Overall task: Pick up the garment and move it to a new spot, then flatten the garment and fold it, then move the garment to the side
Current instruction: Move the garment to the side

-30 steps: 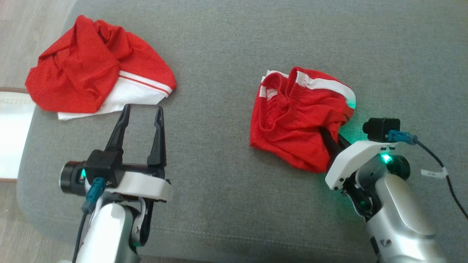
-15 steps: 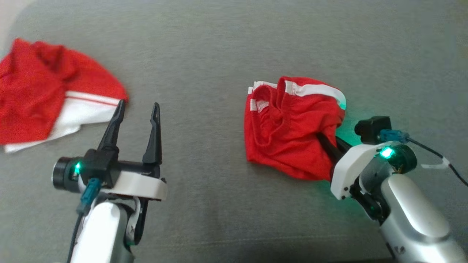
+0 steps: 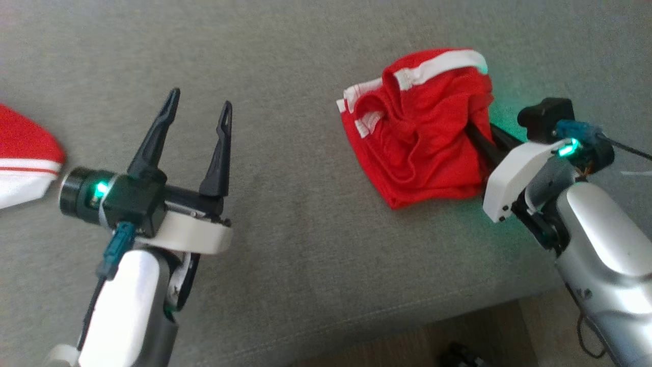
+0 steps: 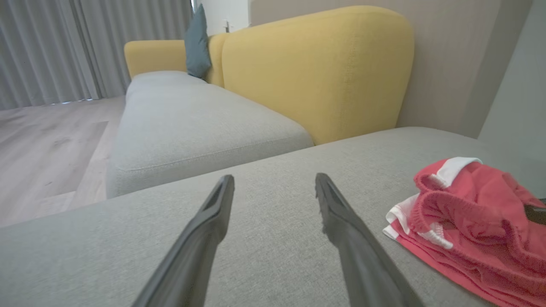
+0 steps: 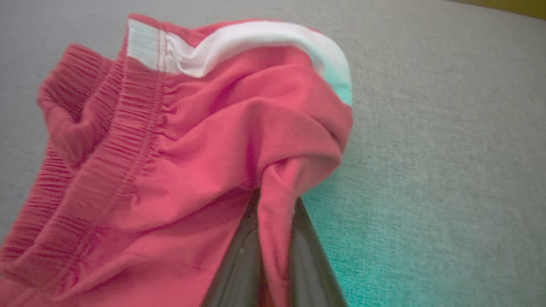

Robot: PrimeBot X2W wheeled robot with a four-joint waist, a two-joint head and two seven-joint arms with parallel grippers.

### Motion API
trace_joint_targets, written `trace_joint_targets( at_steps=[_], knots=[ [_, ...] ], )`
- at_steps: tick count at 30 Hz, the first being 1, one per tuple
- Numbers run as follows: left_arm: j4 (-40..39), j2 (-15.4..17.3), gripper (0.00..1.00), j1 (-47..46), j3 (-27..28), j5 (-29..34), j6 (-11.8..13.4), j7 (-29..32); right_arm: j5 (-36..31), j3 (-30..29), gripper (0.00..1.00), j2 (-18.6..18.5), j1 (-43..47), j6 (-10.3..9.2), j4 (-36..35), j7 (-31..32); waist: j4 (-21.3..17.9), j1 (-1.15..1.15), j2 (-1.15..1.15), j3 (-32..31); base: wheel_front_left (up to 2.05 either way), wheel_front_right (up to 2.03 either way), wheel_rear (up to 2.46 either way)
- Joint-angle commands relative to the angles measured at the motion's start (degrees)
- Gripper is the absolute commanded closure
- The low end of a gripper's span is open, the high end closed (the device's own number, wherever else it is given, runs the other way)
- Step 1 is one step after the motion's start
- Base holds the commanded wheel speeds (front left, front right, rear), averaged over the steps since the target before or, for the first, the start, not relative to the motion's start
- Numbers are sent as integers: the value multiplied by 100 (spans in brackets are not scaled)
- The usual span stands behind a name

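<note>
Lying crumpled toward the right of the grey seat cushion (image 3: 305, 244), the red garment (image 3: 423, 132) is pinched at its right edge by the right gripper (image 3: 484, 138), fingers closed on a fold. The left gripper (image 3: 201, 99), over the cushion's left part, is spread wide and empty.

Seeing red shorts (image 3: 423, 137) from my end, white side stripe, elastic waistband. Crumpled heap, waistband bunched up and open, lying on grey sofa cushion (image 3: 285, 61), toward near edge, right side.
</note>
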Motion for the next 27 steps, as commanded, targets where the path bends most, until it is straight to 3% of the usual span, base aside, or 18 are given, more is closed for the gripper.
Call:
trace_joint_targets(
  at_steps=[1, 7, 14, 27],
  knots=[
    [-284, 162, 0, -255, 136, 80, -27, 51, 53, 71, 100, -90, -157, -4, -80, -151, -271, -1, 0, 326, 0, 0, 0],
    [-545, 275, 0, -449, 39, 168, -107, 211, -61, 101, 100, -137, -488, -4, 220, -464, -581, -1, 0, 656, 0, 0, 0],
    [-813, 421, 0, -603, -52, 267, -198, 398, -278, -55, 100, -467, -810, -4, 381, -590, -939, -1, 0, 964, 0, 0, 0],
    [-1027, 557, 0, -966, -227, 374, -317, 570, -487, -942, 100, -1039, -1392, -4, 87, -265, -1241, -1, 0, 1412, 0, 0, 0]
  ],
)
